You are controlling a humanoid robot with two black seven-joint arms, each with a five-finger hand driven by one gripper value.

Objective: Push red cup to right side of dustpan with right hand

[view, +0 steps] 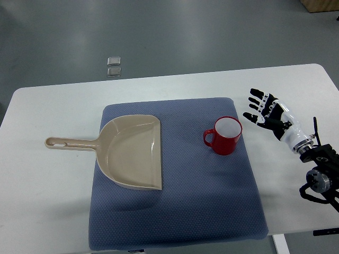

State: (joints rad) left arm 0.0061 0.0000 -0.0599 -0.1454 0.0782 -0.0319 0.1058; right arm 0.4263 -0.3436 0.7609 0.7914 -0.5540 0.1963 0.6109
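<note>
Red cup unmarked, between beige dustpan and open-fingered right hand.

No text, label, brand, number or sign can be read anywhere here.

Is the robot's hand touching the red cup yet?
Apart. The top view shows bare table and mat edge between the right hand, fingers spread, and the red cup.

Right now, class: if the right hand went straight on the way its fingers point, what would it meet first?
The right hand, fingers spread, points left and slightly away. Its line seems to pass just behind the red cup, so it may clip the rim or miss; height above the blue mat is unclear.
</note>
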